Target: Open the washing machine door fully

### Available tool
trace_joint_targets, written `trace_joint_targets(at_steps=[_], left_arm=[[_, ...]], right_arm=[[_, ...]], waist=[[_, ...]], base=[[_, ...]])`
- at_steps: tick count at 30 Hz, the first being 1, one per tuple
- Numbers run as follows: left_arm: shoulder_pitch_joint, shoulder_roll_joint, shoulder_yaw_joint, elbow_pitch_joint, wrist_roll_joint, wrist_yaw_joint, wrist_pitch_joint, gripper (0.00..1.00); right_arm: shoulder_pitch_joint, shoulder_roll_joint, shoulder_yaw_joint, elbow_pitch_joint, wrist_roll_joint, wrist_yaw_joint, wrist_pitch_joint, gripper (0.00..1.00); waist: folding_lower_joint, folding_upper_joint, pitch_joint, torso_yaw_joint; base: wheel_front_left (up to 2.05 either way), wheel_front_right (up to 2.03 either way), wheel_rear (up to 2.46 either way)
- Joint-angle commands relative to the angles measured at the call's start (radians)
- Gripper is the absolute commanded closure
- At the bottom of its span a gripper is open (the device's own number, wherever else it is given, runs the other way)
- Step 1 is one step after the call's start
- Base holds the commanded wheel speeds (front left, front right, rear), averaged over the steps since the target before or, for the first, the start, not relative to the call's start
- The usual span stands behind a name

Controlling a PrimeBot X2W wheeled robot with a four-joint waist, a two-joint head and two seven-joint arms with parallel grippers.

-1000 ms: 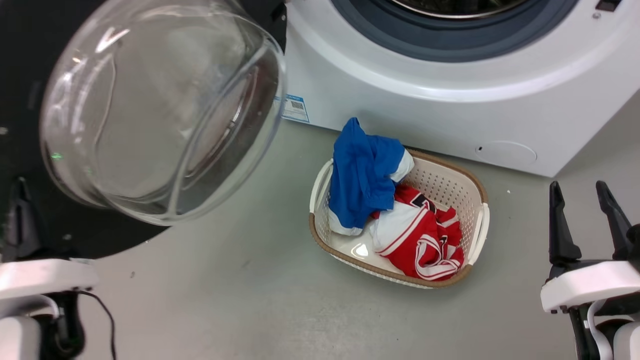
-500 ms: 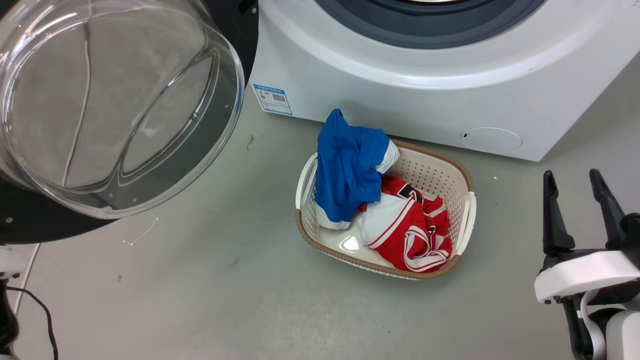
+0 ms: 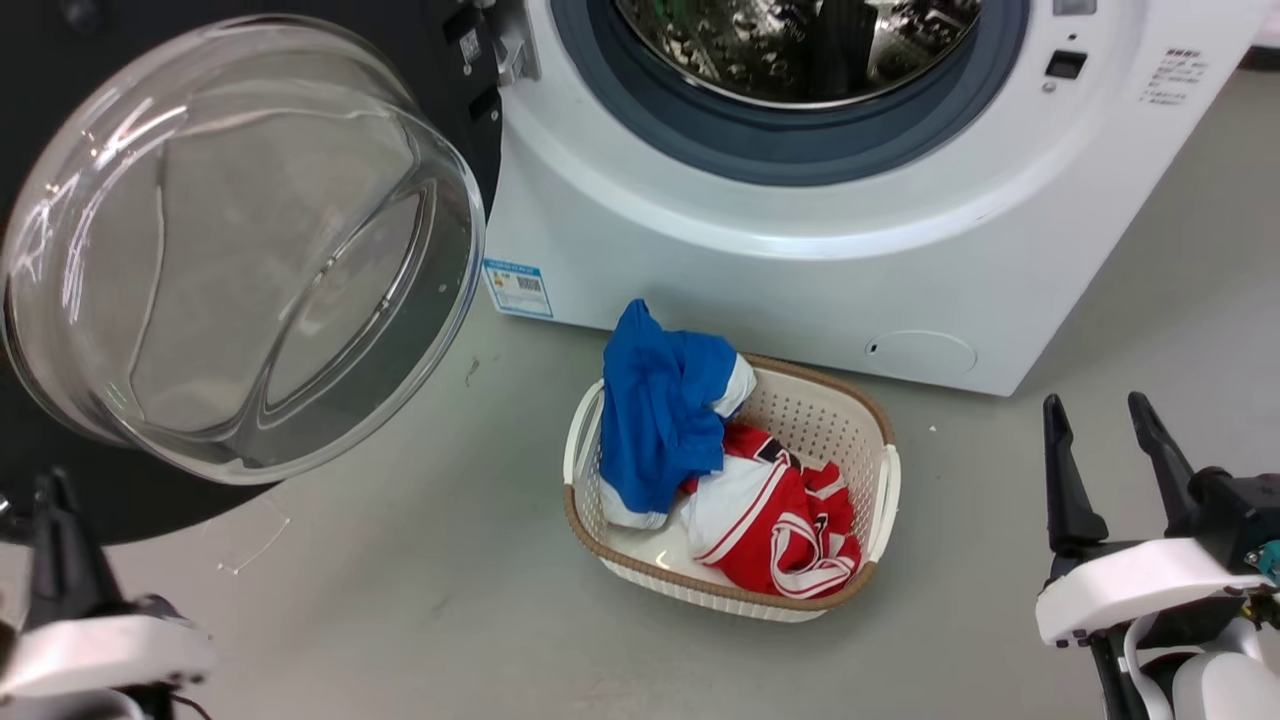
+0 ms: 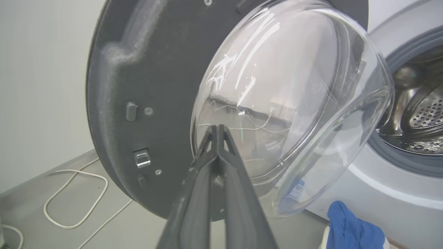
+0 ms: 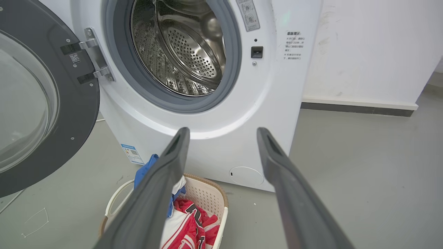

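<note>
The washing machine door [image 3: 240, 250] stands swung out to the left of the white washing machine [image 3: 760, 270], its clear glass bowl bulging toward me from the black rim. The steel drum [image 3: 800, 40] lies exposed inside its grey-blue ring. My left gripper [image 3: 45, 490] sits low at the left, below the door's rim. In the left wrist view this gripper [image 4: 218, 129] is shut on nothing and points at the door [image 4: 145, 86], apart from it. My right gripper [image 3: 1094, 405] is open at the lower right, empty. In the right wrist view that gripper [image 5: 223, 131] faces the washing machine [image 5: 270, 103].
A cream laundry basket [image 3: 880, 470] stands on the grey floor before the machine, holding a blue garment [image 3: 655, 410] and a red-and-white one [image 3: 780, 520]. A white cable [image 4: 76, 193] loops on the floor behind the door. A white wall [image 5: 363, 52] runs right of the machine.
The head view has shifted and now takes in the drum opening. My left gripper, out of the picture half a second ago, shows again at the lower left. The right gripper stays open.
</note>
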Motion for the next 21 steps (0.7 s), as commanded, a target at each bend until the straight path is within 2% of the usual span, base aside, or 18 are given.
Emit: trace_joint_targets(at_steps=[1,7,15,16,17,18,19,21], left_arm=[[0.025,-0.016,-0.015,-0.012,0.006,-0.001,0.002,1.0],[0.105,-0.094,-0.131,-0.081,0.024,-0.029,0.032,1.0],[0.082,-0.127,-0.28,-0.07,0.099,-0.049,0.052,1.0],[0.071,-0.129,-0.29,-0.061,0.103,-0.055,0.051,0.67],[0.061,-0.13,-0.3,-0.051,0.109,-0.055,0.051,0.45],[0.048,-0.13,-0.316,-0.036,0.12,-0.058,0.056,0.09],[0.035,-0.132,-0.324,-0.025,0.124,-0.06,0.054,0.0],[0.005,-0.129,-0.337,-0.003,0.142,-0.056,0.049,0.0]], right_arm=[[0.016,0.001,0.005,0.006,0.005,0.0,-0.005,0.0],[0.038,0.001,0.028,0.028,0.02,0.0,-0.01,0.0],[0.05,0.001,0.058,0.044,0.024,0.0,-0.014,0.0],[0.048,0.001,0.064,0.045,0.023,0.0,-0.016,0.0],[0.044,0.001,0.072,0.045,0.024,0.0,-0.018,0.0],[0.042,0.001,0.073,0.046,0.024,0.0,-0.02,0.0],[0.04,0.001,0.076,0.046,0.022,0.0,-0.022,0.0],[0.035,0.001,0.082,0.048,0.018,0.0,-0.024,0.0]], waist=[[0.0,0.0,-0.024,-0.014],[0.0,0.0,-0.07,-0.05],[0.0,0.0,-0.104,-0.12],[0.0,0.0,-0.104,-0.132],[0.0,0.0,-0.102,-0.145],[0.0,0.0,-0.101,-0.155],[0.0,0.0,-0.098,-0.167],[0.0,0.0,-0.093,-0.191]], base=[[0.0,0.0,0.0],[0.0,0.0,0.0],[0.0,0.0,0.0],[0.0,0.0,0.0],[0.0,0.0,0.0],[0.0,0.0,0.0],[0.0,0.0,0.0],[0.0,0.0,0.0]])
